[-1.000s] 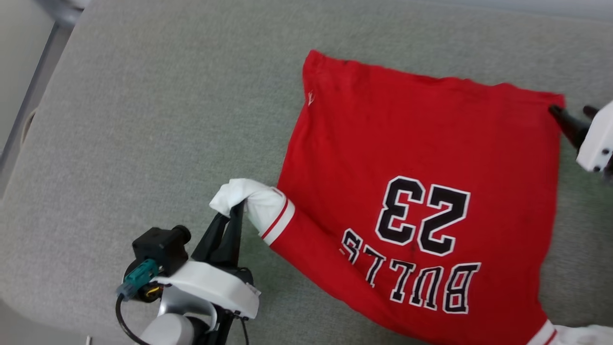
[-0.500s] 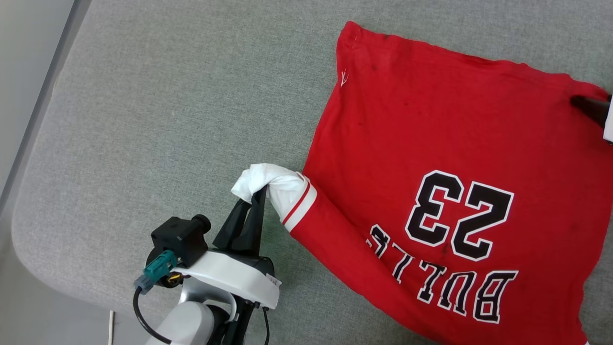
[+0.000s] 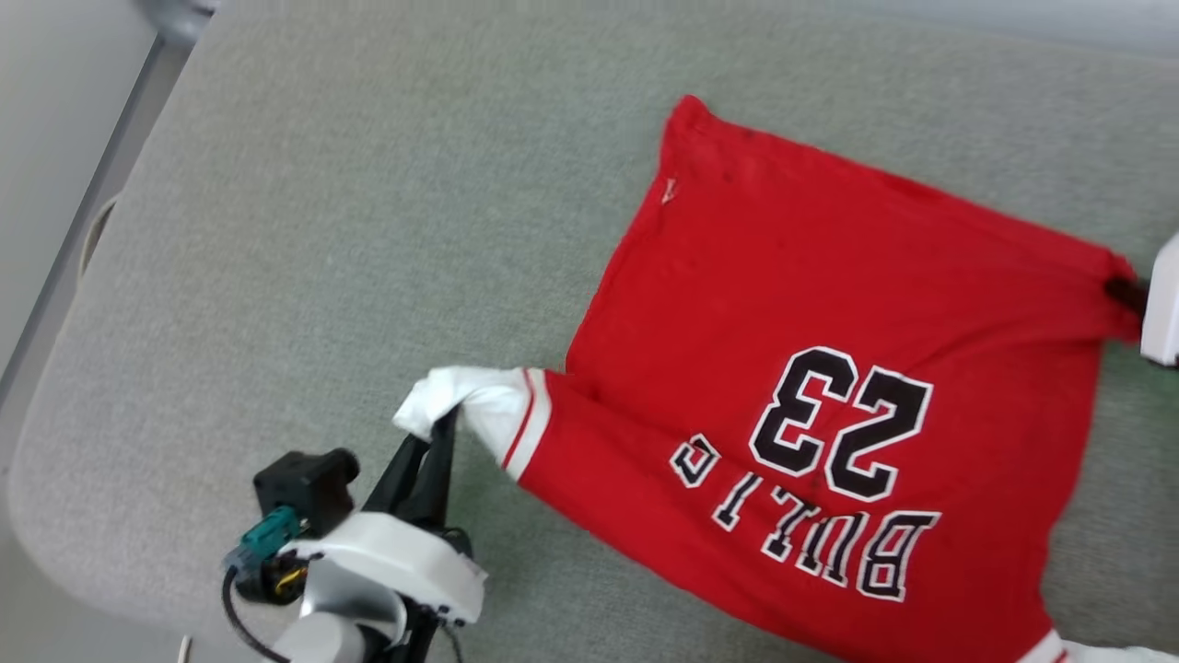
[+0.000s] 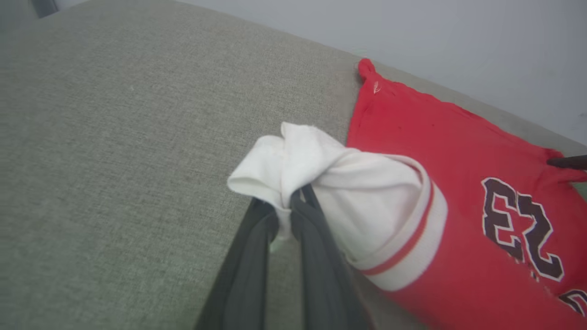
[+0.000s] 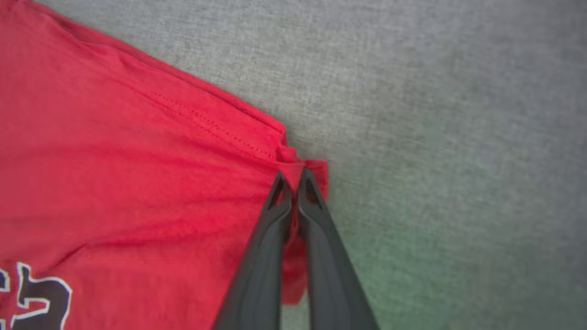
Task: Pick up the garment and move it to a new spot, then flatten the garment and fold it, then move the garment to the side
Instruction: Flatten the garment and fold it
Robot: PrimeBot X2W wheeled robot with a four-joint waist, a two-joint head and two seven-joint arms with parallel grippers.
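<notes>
The garment [image 3: 811,331], a red jersey T-shirt with black "23" and "BULLS" lettering, lies spread on a grey cushioned surface [image 3: 322,230]. My left gripper [image 3: 440,425] at the lower left is shut on the bunched white sleeve [image 3: 470,401]; the left wrist view shows both fingers pinching that sleeve [image 4: 321,174] at my left gripper [image 4: 293,199]. At the right edge of the head view my right gripper [image 3: 1126,291] grips the shirt's far hem corner. In the right wrist view my right gripper [image 5: 293,176] is shut on that red corner [image 5: 293,160], which is puckered.
The grey cushion [image 5: 458,114] extends well beyond the shirt on the left and far sides. Its rounded edge [image 3: 55,368] runs down the left of the head view, with pale floor beyond. A light wall [image 4: 458,46] rises behind the cushion in the left wrist view.
My right gripper has shut on the shirt's hem corner, which now puckers toward it. The left gripper still holds the sleeve. The head camera has shifted, so the whole scene sits differently.
</notes>
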